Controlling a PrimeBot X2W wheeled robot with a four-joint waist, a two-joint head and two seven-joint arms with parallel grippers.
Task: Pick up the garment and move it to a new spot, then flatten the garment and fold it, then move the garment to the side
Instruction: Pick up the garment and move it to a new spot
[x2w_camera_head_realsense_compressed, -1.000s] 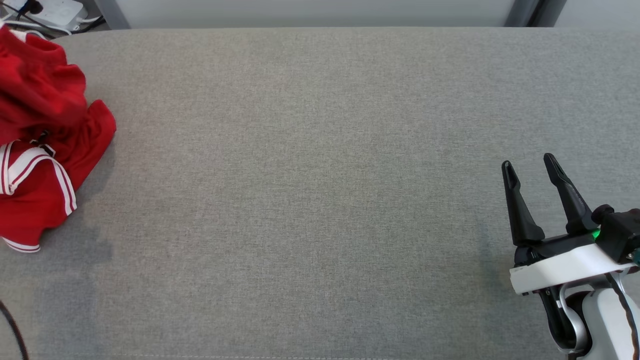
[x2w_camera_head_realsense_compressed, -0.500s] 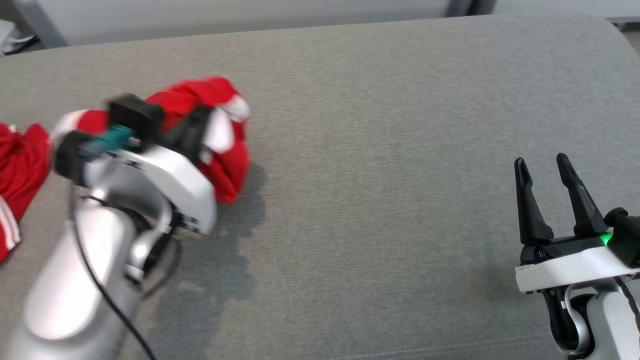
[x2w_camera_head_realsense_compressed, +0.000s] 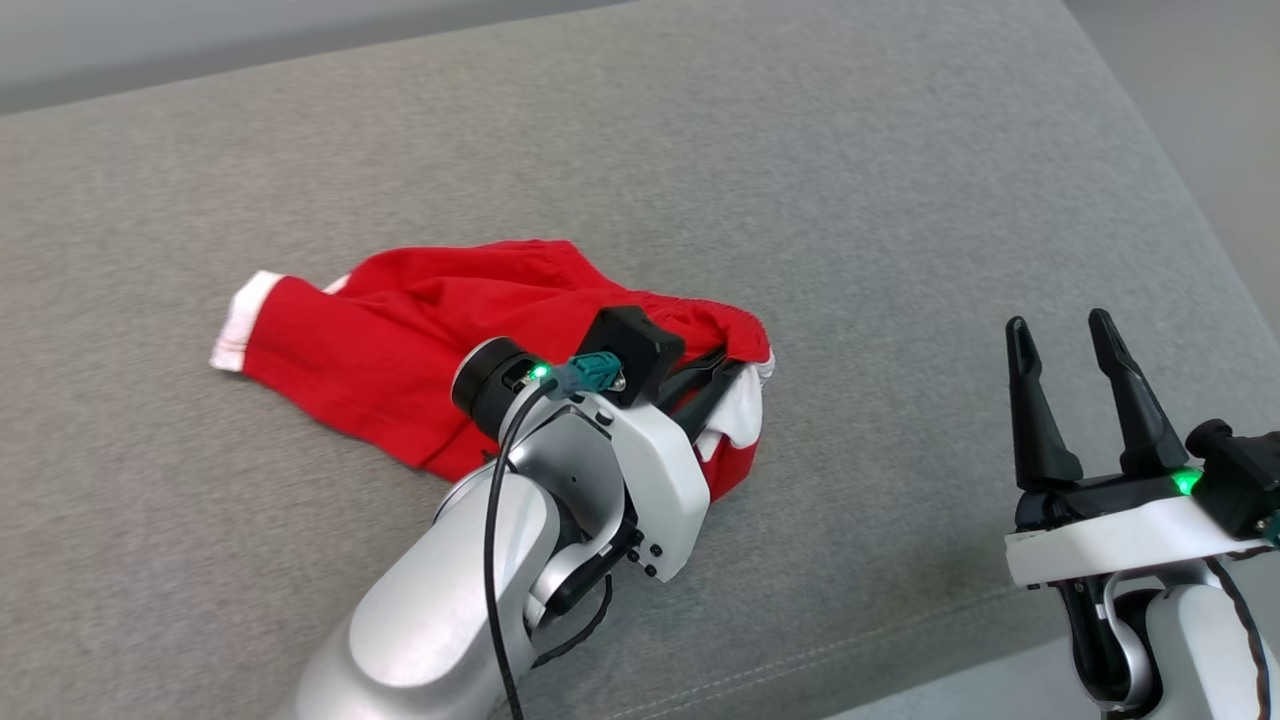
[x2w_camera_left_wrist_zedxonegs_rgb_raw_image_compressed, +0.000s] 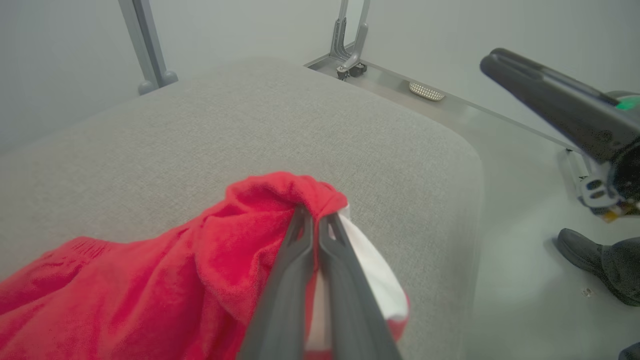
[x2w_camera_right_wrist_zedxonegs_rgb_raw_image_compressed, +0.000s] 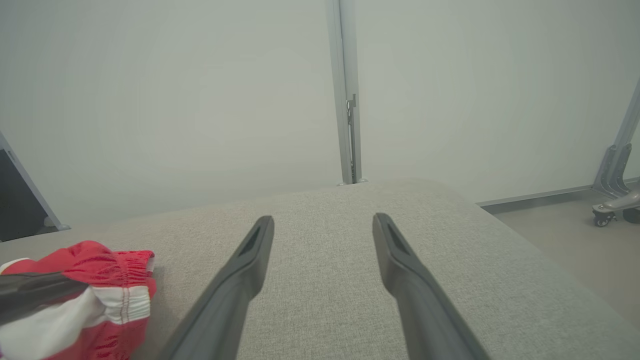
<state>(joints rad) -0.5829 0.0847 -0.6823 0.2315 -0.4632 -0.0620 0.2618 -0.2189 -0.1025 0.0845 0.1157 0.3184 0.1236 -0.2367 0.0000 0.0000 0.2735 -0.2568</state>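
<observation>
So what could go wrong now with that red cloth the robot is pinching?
The left gripper is shut on just a small fold of the red garment, so the cloth might slip free. The garment lies bunched up, so flattening it could be fiddly. Pulled much further, it might slide off the end of the grey cushion.

The grey cushion (x2w_camera_head_realsense_compressed: 800, 150) is viewed obliquely from above by the head camera; the wrist cameras are set low and close, aimed across it — the red garment (x2w_camera_left_wrist_zedxonegs_rgb_raw_image_compressed: 150, 280) is shared by all three views.
</observation>
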